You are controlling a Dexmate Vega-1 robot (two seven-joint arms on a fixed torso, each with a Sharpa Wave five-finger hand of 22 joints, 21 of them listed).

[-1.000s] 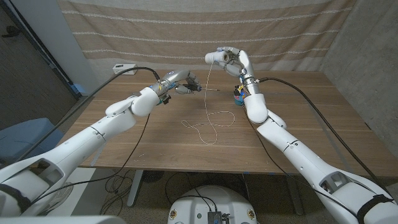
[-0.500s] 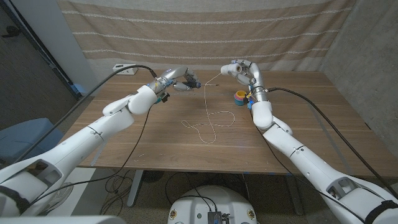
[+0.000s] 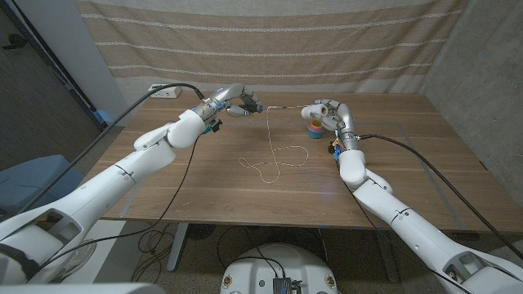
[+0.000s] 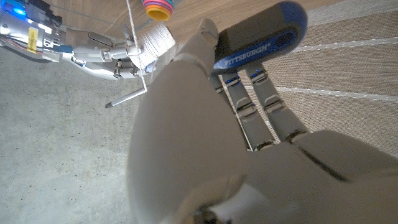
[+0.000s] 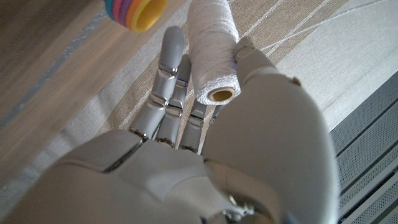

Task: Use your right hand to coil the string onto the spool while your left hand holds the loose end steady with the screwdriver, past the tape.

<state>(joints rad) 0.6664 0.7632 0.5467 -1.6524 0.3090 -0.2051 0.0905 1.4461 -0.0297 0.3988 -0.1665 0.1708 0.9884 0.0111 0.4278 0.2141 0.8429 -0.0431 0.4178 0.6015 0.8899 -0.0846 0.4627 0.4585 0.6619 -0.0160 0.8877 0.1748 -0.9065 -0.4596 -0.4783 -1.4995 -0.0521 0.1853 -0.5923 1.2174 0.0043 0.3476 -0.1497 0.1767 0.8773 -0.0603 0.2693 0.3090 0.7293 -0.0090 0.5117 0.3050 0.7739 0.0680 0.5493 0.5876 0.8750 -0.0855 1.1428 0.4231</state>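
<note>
My right hand [image 3: 331, 116] holds a white spool [image 3: 314, 110] of string above the far middle of the table, next to a stack of coloured tape rolls [image 3: 315, 127]. The right wrist view shows the spool [image 5: 212, 53] gripped between thumb and fingers, with the tape rolls [image 5: 138, 10] beyond. My left hand [image 3: 239, 104] grips a blue-and-black screwdriver [image 4: 260, 38]. From its shaft [image 4: 127, 98] the string [image 3: 288, 107] runs taut to the spool [image 4: 155, 40], and more string [image 3: 274, 163] hangs down into loose loops on the table.
The wooden table [image 3: 425, 180] has bare room at the front and on both sides of the loops. A striped curtain [image 3: 270, 41] hangs behind the far edge. A white socket box [image 3: 162, 91] sits at the far left corner.
My right hand has come down and to the right with the spool, from raised above the table to beside the tape rolls. My left hand with the screwdriver rose slightly.
</note>
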